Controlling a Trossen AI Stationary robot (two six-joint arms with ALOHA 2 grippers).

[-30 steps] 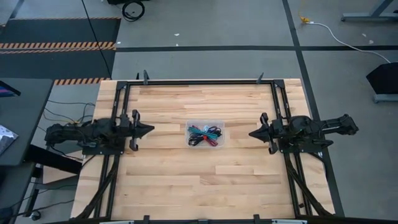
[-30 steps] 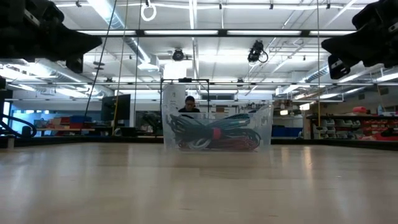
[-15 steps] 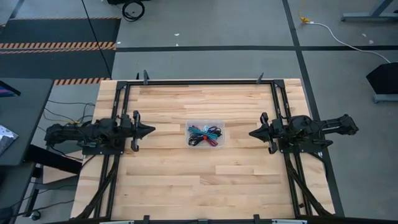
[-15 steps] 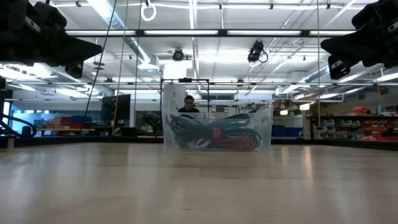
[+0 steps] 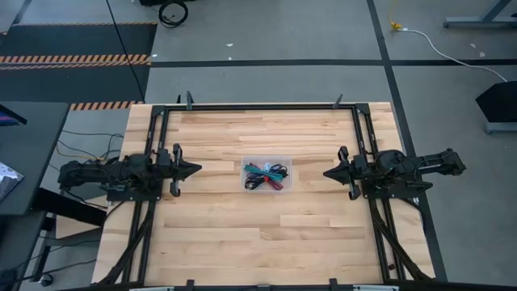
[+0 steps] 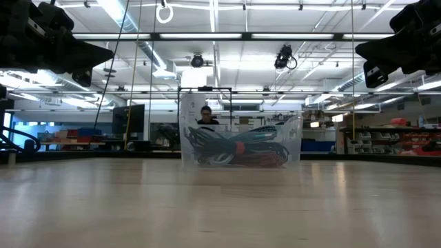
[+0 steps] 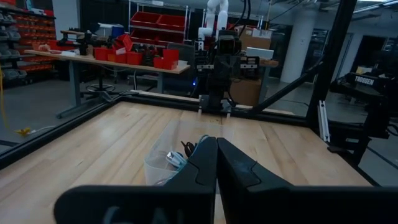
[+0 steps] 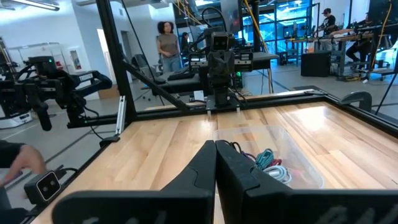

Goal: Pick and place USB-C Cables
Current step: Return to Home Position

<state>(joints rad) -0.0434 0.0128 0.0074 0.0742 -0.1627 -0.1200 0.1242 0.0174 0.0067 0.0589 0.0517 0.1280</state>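
Since a second ago the left gripper [image 5: 196,169] has dipped a touch in the low view. We see no change in the last half second, except that the person [image 6: 205,114] behind the bin [image 5: 286,160] has shifted slightly sideways. The right gripper [image 5: 327,173] has not moved.

We see both grippers raised above the table [image 5: 242,234], pointing at each other across it. The left gripper's fingers are pressed together with nothing between them, as its wrist view shows. The right gripper's fingers are also pressed together and empty.

The clear bin stands on the table between the two grippers, straight ahead of each one's fingertips and well apart from both. It is a bit nearer the right gripper than the left.

The cables [image 5: 266,175] lie tangled inside the bin, touching neither gripper. We make out teal, red, dark and blue strands. In the low view they fill the lower part of the bin, below the level of both grippers.
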